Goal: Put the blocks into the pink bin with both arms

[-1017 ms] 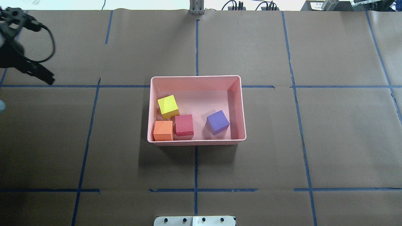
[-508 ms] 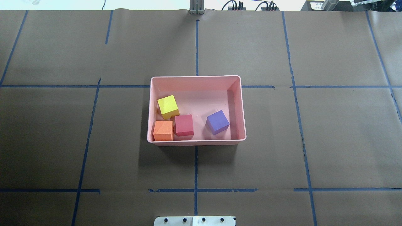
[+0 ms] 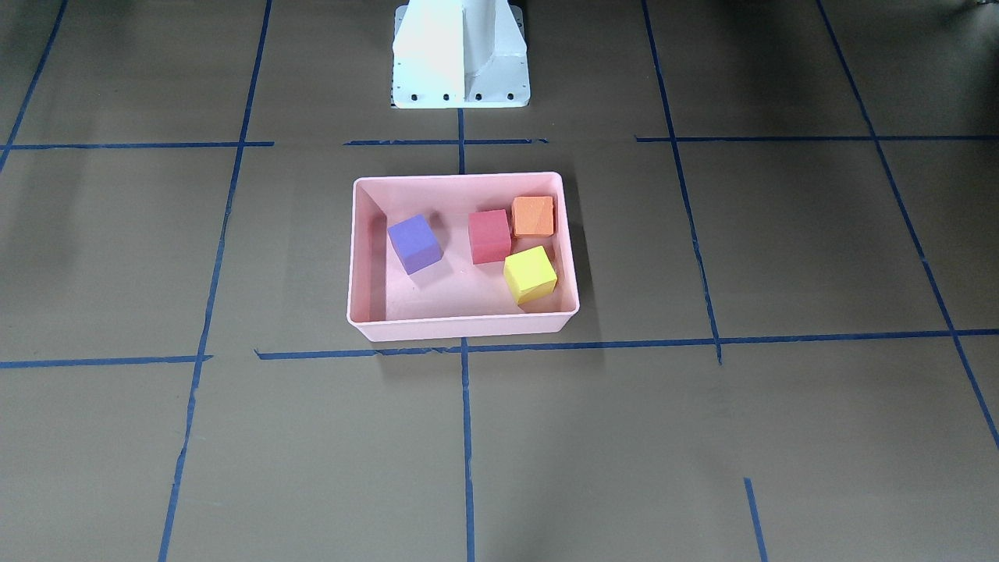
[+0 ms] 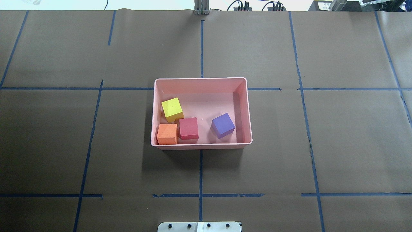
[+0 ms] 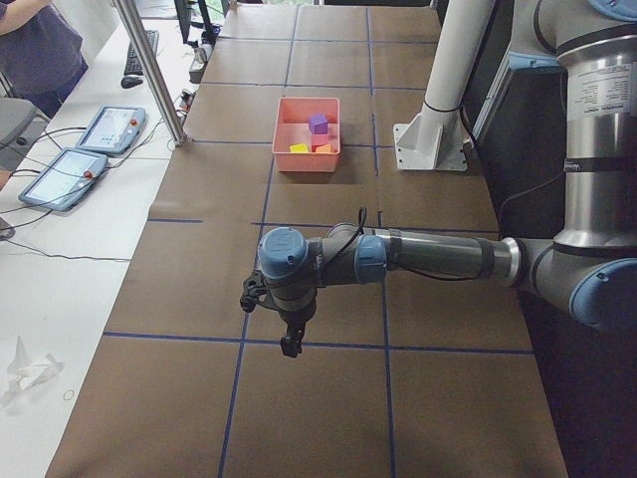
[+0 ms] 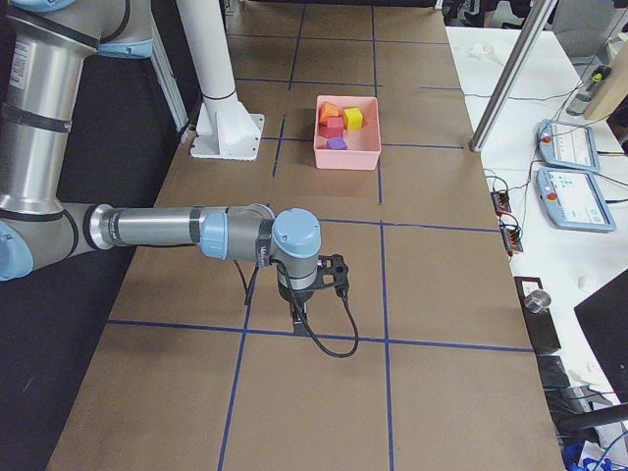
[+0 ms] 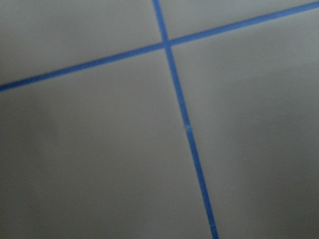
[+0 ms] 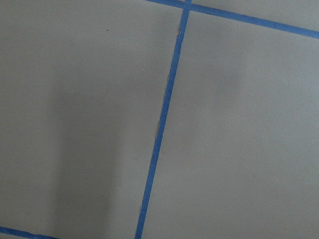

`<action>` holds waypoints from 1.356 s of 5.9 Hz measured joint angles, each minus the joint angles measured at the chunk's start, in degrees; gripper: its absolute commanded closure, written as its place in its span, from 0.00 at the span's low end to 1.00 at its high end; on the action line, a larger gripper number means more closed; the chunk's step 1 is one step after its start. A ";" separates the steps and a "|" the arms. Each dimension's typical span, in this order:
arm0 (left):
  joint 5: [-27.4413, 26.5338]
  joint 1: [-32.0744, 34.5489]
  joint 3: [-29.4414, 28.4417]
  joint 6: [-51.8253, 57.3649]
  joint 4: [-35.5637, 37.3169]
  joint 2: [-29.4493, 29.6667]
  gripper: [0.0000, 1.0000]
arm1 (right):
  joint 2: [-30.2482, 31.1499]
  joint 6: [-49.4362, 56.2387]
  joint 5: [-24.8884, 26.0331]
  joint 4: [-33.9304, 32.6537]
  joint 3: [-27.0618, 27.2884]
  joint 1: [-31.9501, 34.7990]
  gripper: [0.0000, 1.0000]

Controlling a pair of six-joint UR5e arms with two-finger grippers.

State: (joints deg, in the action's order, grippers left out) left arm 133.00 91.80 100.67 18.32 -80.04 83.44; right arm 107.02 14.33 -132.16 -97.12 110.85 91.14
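Observation:
The pink bin (image 4: 201, 79) stands at the table's middle, also in the front-facing view (image 3: 460, 178). All four blocks lie inside it: yellow-green (image 4: 172, 109), orange (image 4: 167, 134), red (image 4: 188, 128) and purple (image 4: 223, 125). My left gripper (image 5: 291, 344) shows only in the exterior left view, pointing down over bare table far from the bin (image 5: 307, 159). My right gripper (image 6: 297, 316) shows only in the exterior right view, likewise high over bare table. I cannot tell whether either is open or shut. The wrist views show only paper and tape.
Brown paper with blue tape lines (image 4: 201, 174) covers the table. The white base pedestal (image 3: 460, 55) stands behind the bin. A side table with tablets (image 5: 109, 127), a metal post (image 5: 149, 70) and a person (image 5: 35, 45) lie past the far edge.
One second ago my left gripper showed at the overhead view's left edge; it has since moved out of that view. The bin and blocks have not moved.

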 measured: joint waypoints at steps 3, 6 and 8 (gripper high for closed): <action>-0.21 0.13 0.73 0.28 0.08 -1.41 0.00 | 0.00 -0.08 -0.03 0.00 -0.05 -0.06 0.00; -0.20 0.13 1.21 0.39 0.06 -1.61 0.00 | 0.18 0.06 -0.06 0.00 -0.05 0.00 0.00; -0.20 0.13 1.36 0.40 0.06 -1.65 0.00 | 0.20 0.11 -0.11 0.00 -0.03 0.01 0.00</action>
State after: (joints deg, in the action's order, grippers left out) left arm 132.80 91.93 102.03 18.72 -79.98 81.79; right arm 107.22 14.44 -132.27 -97.12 110.83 91.14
